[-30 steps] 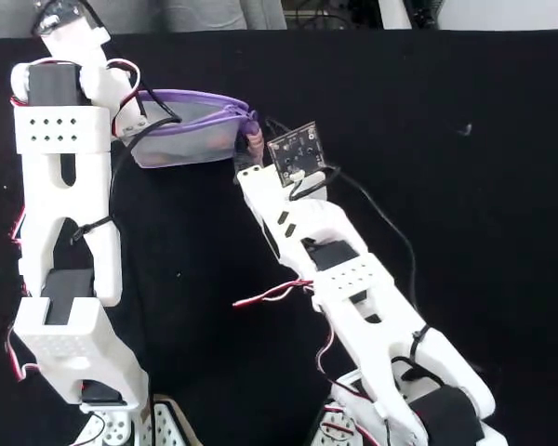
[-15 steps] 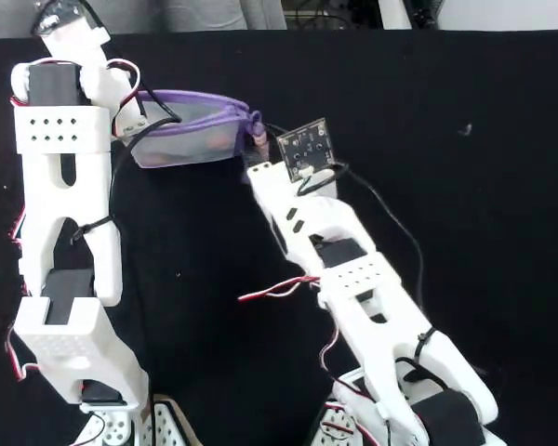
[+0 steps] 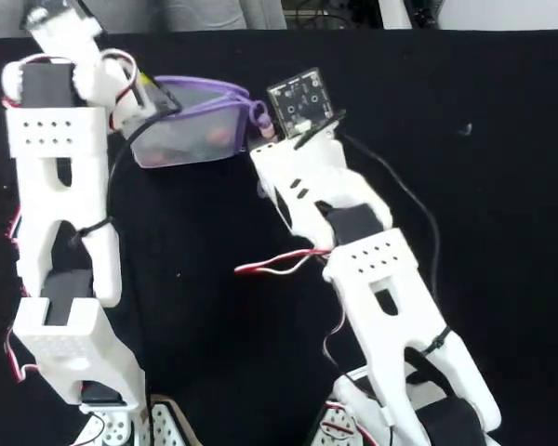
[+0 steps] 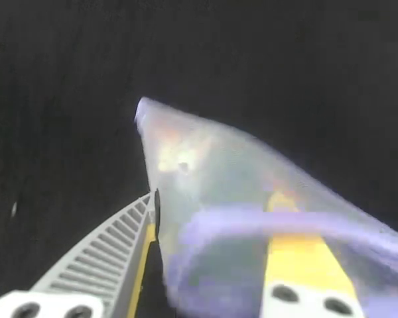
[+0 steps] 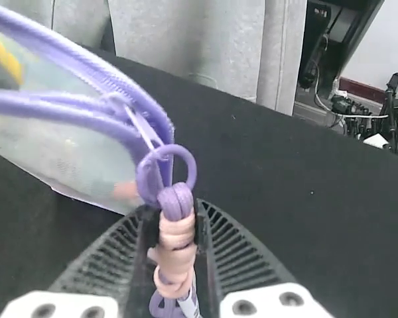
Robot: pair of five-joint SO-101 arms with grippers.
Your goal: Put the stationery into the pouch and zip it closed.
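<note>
A translucent pouch (image 3: 188, 128) with a purple zipper (image 3: 205, 96) hangs above the black table at the back left. My left gripper (image 3: 147, 96) is opening on its left end. In the left wrist view the pouch (image 4: 212, 165) sits between the grey finger (image 4: 113, 252) and the yellow finger (image 4: 305, 262). My right gripper (image 3: 259, 135) is shut on the zipper's pull cord (image 5: 174, 228), a purple and pink cord on a purple ring (image 5: 167, 169). Pinkish shapes (image 3: 216, 136) show dimly inside the pouch.
The black table (image 3: 465, 139) has free room to the right of both arms. A grey curtain (image 5: 186, 40) and dark equipment with cables (image 5: 345, 79) stand behind the far edge. Red and white wires (image 3: 279, 265) hang from the right arm.
The right gripper has closed on the pull cord. The left arm rose slightly, and the pouch tilted up with it.
</note>
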